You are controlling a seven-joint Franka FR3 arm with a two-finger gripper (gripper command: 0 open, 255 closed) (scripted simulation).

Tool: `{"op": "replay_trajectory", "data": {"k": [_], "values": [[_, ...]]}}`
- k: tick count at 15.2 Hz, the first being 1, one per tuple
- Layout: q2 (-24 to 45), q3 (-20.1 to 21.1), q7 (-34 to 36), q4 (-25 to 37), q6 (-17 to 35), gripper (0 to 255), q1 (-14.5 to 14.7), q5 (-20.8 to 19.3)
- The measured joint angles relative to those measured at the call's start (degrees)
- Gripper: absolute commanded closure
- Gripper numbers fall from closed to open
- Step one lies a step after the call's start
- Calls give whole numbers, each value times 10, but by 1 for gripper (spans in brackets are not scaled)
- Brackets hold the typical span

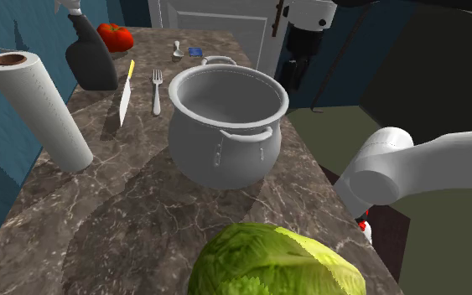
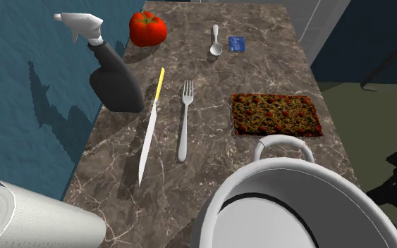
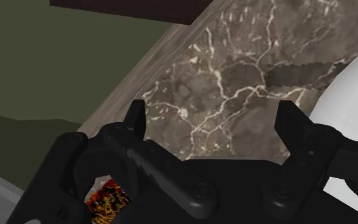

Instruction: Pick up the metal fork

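Observation:
The fork [image 1: 156, 90] [image 2: 184, 120] is silver-grey and lies flat on the marble counter [image 1: 100, 218], tines toward the far end. It rests between a yellow-handled knife [image 1: 126, 92] [image 2: 151, 127] and a big grey pot [image 1: 217, 155]. My black gripper [image 1: 295, 80] hangs above the counter's right-hand edge, beside the pot and well away from the fork. In the wrist view the gripper [image 3: 215, 121] is open, its fingers wide apart with only marble between them.
The pot [image 2: 295, 211] stands mid-counter. A brown speckled slab [image 2: 276, 114] lies behind it. A spray bottle [image 1: 91, 59], a tomato [image 1: 115, 35], a spoon [image 2: 216, 41] and a blue card [image 2: 237, 44] sit at the far end. A paper towel roll [image 1: 41, 109] and a lettuce [image 1: 267, 264] are nearer.

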Motion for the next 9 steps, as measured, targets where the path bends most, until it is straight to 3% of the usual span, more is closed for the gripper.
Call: {"op": "replay_trajectory", "data": {"k": [3,9], "values": [[16,14,24,8,12,0,-1,9],[119,78,139,64,80,0,-14,40]]}}
